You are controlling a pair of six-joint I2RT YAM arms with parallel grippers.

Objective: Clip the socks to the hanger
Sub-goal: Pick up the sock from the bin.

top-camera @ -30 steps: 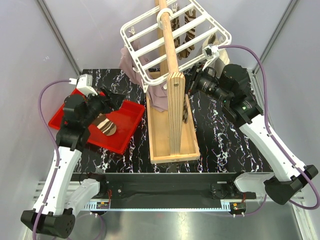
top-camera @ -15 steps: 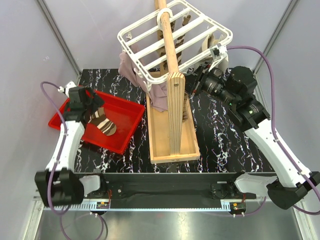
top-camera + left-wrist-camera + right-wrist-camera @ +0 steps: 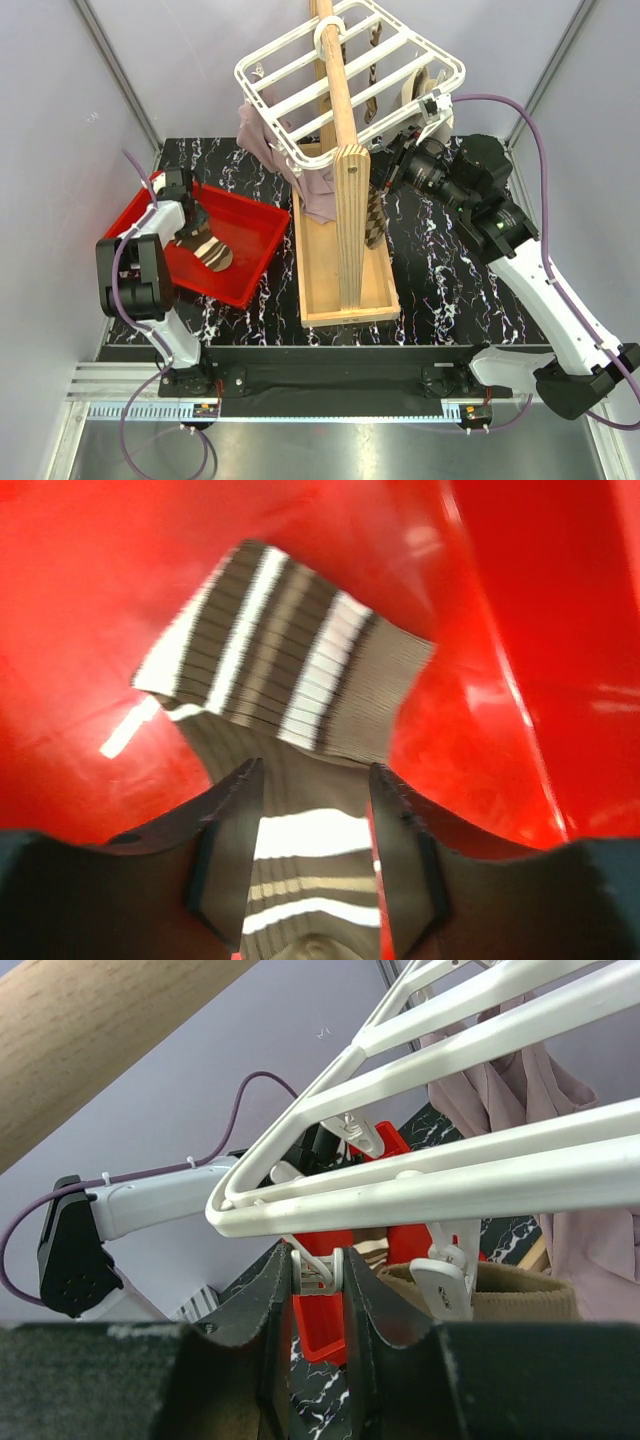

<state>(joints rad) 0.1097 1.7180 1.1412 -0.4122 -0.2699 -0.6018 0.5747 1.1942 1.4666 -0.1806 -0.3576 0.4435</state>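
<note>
A brown-and-cream striped sock (image 3: 208, 250) lies in the red tray (image 3: 255, 215). My left gripper (image 3: 188, 222) is low over it. In the left wrist view its open fingers straddle the sock (image 3: 290, 670), with my left gripper (image 3: 310, 780) above the sock's middle. The white hanger (image 3: 296, 103) hangs on the wooden pole. My right gripper (image 3: 395, 165) is at its right underside. In the right wrist view my right gripper (image 3: 317, 1282) is shut on a white clip peg (image 3: 322, 1265) under a hanger bar (image 3: 450, 1185). A checkered sock (image 3: 375, 215) and mauve socks (image 3: 320, 195) hang from it.
The wooden pole (image 3: 340, 100) rises from a wooden box base (image 3: 345, 285) at the table's middle. A beige sock (image 3: 510, 1295) hangs in a neighbouring peg (image 3: 445, 1285) right of my right fingers. The red tray's wall (image 3: 500, 600) stands right of the left fingers.
The left arm has folded back towards the tray's far left, its gripper coming down low over the striped sock. The right gripper shifted slightly right with the hanger, which tilted a little.
</note>
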